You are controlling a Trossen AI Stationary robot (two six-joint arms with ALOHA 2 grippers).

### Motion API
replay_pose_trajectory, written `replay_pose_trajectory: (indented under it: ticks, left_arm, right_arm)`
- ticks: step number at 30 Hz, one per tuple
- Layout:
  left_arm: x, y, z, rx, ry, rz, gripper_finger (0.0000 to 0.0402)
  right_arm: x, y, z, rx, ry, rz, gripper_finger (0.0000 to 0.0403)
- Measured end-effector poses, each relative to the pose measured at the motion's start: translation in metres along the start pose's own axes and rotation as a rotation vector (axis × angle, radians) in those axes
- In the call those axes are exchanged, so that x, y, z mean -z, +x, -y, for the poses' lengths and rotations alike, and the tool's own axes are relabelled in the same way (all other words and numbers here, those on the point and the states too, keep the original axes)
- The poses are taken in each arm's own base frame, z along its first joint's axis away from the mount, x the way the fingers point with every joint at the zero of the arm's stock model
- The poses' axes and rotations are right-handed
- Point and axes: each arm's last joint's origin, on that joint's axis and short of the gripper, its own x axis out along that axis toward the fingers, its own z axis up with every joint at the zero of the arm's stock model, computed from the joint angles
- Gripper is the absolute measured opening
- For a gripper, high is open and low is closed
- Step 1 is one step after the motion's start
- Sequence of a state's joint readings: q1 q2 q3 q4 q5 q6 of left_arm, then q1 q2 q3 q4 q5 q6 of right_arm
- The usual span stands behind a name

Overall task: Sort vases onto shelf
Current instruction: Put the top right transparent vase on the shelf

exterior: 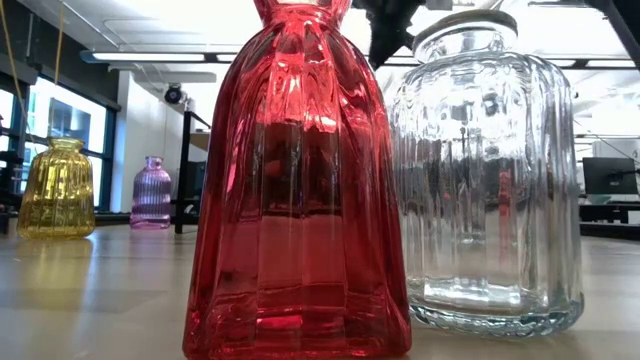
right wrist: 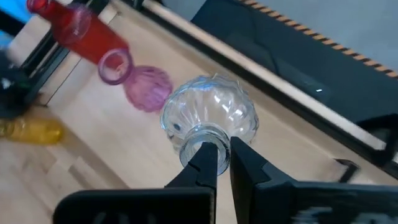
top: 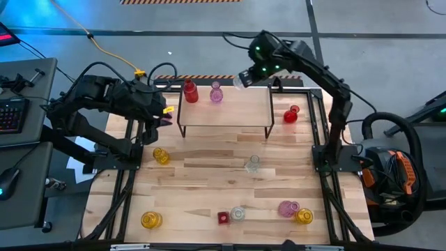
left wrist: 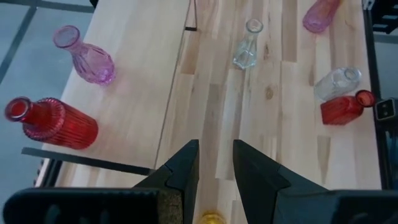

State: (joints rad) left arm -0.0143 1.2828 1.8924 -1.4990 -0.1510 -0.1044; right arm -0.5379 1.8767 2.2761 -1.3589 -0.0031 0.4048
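Observation:
The shelf [top: 224, 111] stands at the table's far middle, with a red vase [top: 189, 91] and a pink vase [top: 216, 93] upright on its plank. My right gripper [top: 245, 78] hangs above the shelf's far right part, shut on a clear vase [right wrist: 211, 109]. The red vase [right wrist: 78, 28] and the pink vase [right wrist: 146, 87] show beside it in the right wrist view. My left gripper [left wrist: 216, 155] waits open by the shelf's left end [top: 164, 115], nothing between its fingers. A yellow vase [top: 161, 155] stands just below it. My right gripper holds the clear vase by the mouth end of its neck [right wrist: 198, 138]. The fingers slant down on it from above. The fingertips [right wrist: 208, 158] cover the exact place of contact. The round body hangs below the fingers, lifted clear of the shelf plank.
On the tabletop stand a clear vase [top: 253, 164] mid-table and a red vase [top: 291, 115] right of the shelf. Near the front edge are a yellow vase [top: 150, 220], a small red one [top: 223, 217], a clear one [top: 238, 214], a pink one [top: 287, 208] and a yellow one [top: 304, 216].

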Motion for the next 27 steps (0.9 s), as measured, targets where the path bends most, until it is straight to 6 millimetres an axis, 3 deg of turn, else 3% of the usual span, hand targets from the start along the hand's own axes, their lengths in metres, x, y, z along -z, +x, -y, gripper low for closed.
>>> replay_pose_trajectory:
  ticks: [11,27]
  left_arm:
    - [-0.003,0.006,0.0,-0.022,-0.022,-0.014,0.009]
    - [-0.006,0.011,0.002,-0.024,-0.019,-0.03,0.009]
  right_arm:
    - [0.001,0.037,-0.002,-0.008,-0.04,-0.193,0.0]
    - [0.0,0.067,-0.005,0.011,-0.071,-0.249,0.0]
